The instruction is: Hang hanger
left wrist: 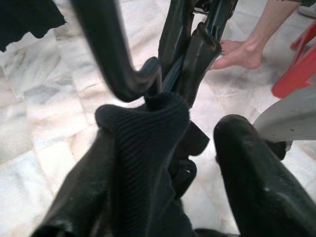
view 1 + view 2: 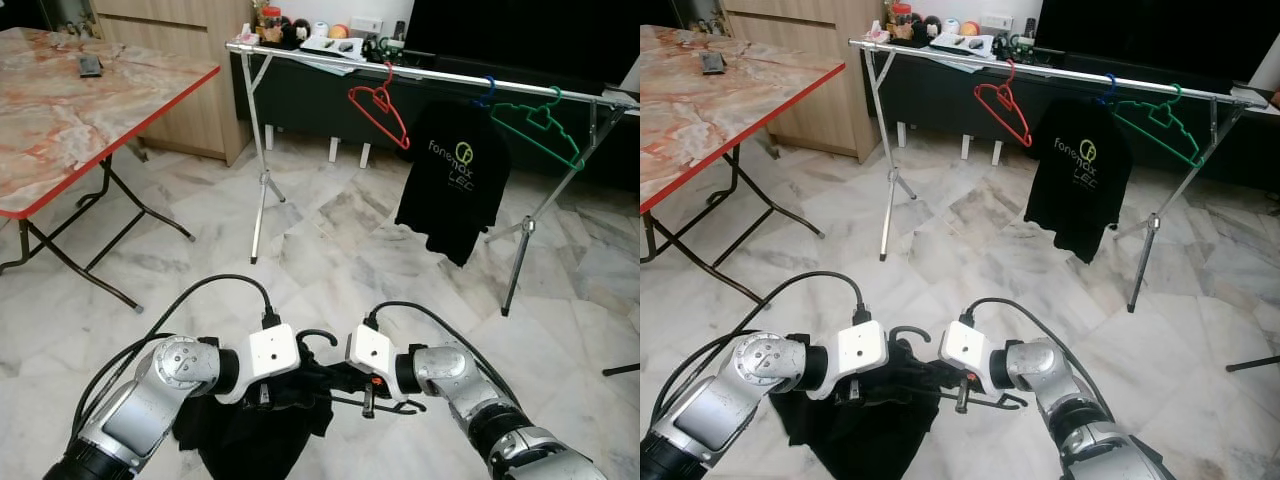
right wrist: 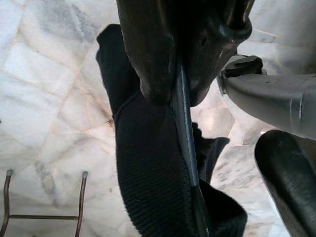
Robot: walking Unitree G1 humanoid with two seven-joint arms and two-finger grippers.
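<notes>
Low in front of me, my right gripper holds a black hanger (image 2: 318, 337) with a black garment (image 2: 250, 432) draped on it. My left gripper (image 2: 272, 397) is open at the garment's ribbed collar (image 1: 143, 128), with cloth covering one finger. My right gripper (image 2: 370, 398) is shut on the hanger's thin bar (image 3: 185, 128), right beside the left one. The hook curls up between the two wrists. A silver clothes rail (image 2: 440, 72) stands across the room ahead, well beyond both grippers.
On the rail hang a red hanger (image 2: 380, 103), a black printed T-shirt (image 2: 455, 175) and a green hanger (image 2: 540, 125). A red-edged marble table (image 2: 70, 110) stands at the left. A person's bare foot (image 1: 237, 49) rests on the marble floor near a red seat (image 1: 296, 69).
</notes>
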